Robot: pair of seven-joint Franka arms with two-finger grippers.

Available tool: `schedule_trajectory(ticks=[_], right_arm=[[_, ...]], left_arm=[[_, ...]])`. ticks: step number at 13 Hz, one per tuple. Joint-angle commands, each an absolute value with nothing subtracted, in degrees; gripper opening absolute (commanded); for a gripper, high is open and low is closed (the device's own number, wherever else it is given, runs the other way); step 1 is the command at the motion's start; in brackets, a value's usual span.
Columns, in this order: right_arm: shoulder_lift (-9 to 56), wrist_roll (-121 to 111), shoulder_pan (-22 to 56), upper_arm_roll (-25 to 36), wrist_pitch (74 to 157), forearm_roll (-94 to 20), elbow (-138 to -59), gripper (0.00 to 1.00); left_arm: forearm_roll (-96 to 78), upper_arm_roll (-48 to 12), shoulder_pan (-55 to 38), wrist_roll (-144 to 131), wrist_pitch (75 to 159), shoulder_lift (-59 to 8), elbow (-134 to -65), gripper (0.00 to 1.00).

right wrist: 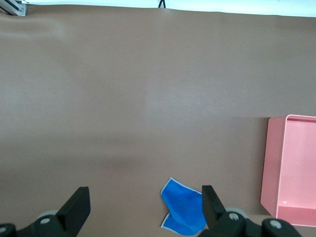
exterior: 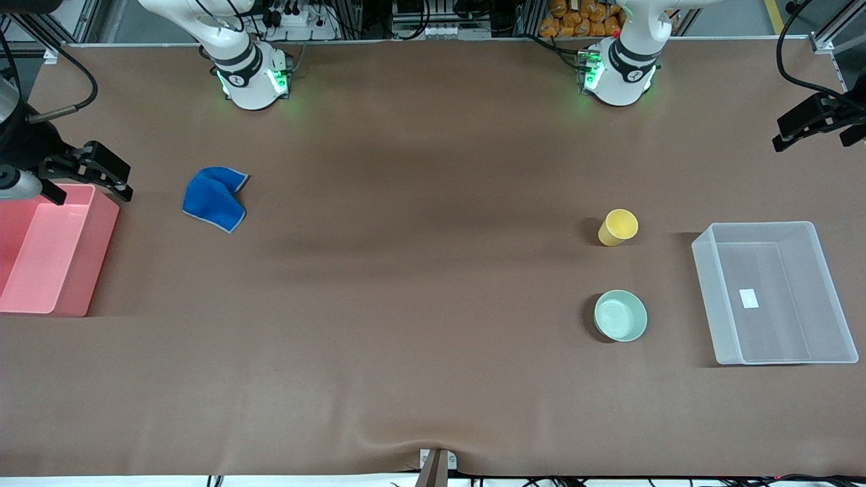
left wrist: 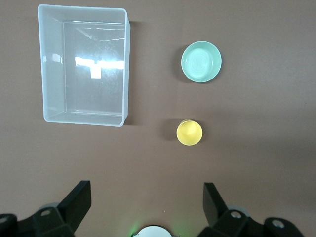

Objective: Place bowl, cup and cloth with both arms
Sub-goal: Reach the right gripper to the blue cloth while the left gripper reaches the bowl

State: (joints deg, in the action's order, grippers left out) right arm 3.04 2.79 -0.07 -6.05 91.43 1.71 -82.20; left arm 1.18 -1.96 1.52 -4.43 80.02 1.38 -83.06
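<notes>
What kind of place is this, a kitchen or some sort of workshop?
Most likely a robotics lab: two white arms bolted to a brown-covered table, cables and metal framing along the edge, and a camera facing them.

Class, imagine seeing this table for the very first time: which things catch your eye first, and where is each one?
The royal-blue cloth stands out, crumpled toward the right arm's end of the table, beside the pink bin. Toward the left arm's end, the yellow cup stands farther from the front camera than the mint-green bowl, both beside the clear bin. Both arms wait with open tools: the right tool over the pink bin's edge, the left tool above the table's end.
</notes>
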Motion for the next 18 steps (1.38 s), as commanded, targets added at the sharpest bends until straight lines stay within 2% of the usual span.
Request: schedule_trajectory(ticks=[1,8,13,18], right_arm=[[3.5,3.2,0.8,-5.6,91.0,2.6,-81.2,1.0],[3.5,3.4,0.9,-5.6,90.6,3.3,-81.3,1.0],[4.0,3.7,0.9,-5.6,90.5,3.3,-82.3,1.0],[8.9,3.2,-0.1,-5.6,90.5,3.3,-82.2,1.0]], left_arm=[[2.5,-1.9,0.9,-5.4,79.6,2.9,-84.5,1.0],[1.6,-2.5,1.2,-5.5,80.8,1.1,-85.4,1.0],[1.6,-4.4,1.3,-5.5,95.9,3.8,-103.1,1.0],[1.6,-5.7,1.6,-5.5,118.9,3.7,-122.3,1.0]])
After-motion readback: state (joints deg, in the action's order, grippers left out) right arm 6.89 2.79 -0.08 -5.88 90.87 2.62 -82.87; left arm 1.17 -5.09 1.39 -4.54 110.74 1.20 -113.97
